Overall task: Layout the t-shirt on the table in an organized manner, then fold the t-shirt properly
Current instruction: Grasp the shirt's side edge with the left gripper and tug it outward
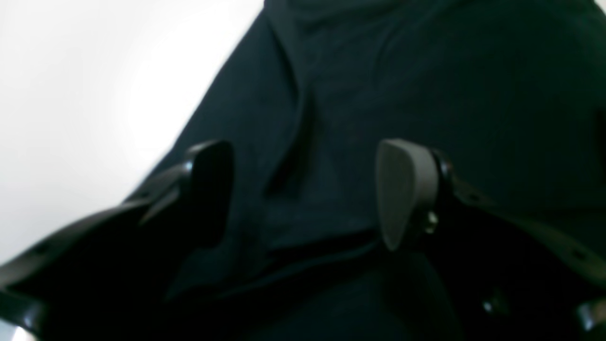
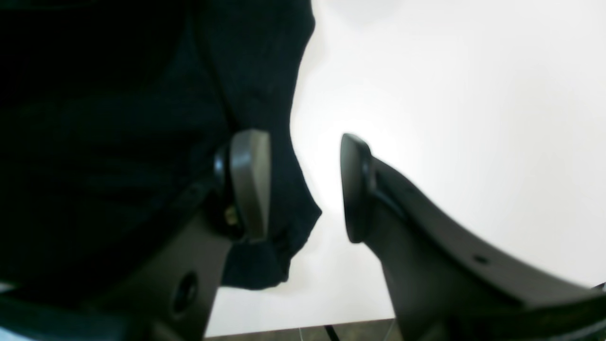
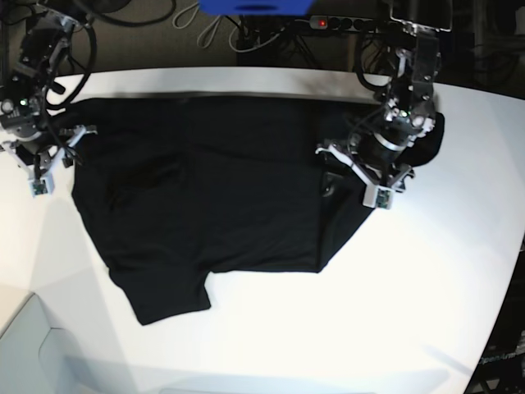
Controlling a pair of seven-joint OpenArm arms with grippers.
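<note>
The black t-shirt (image 3: 213,189) lies spread on the white table (image 3: 394,312), plain side up, its print hidden. One sleeve (image 3: 164,300) points toward the front. My left gripper (image 3: 351,175) hovers over the shirt's right part. In the left wrist view it (image 1: 307,194) is open, with wrinkled black fabric (image 1: 426,85) below the pads and nothing held. My right gripper (image 3: 59,160) is at the shirt's left edge. In the right wrist view it (image 2: 303,187) is open, with the shirt's edge (image 2: 265,71) running between its jaws and bare table (image 2: 450,118) beside it.
A power strip (image 3: 344,23) and cables (image 3: 205,25) lie beyond the table's back edge, next to a blue object (image 3: 254,6). The table's curved edge (image 3: 500,271) runs down the right side. A grey surface (image 3: 25,353) sits at the front left corner.
</note>
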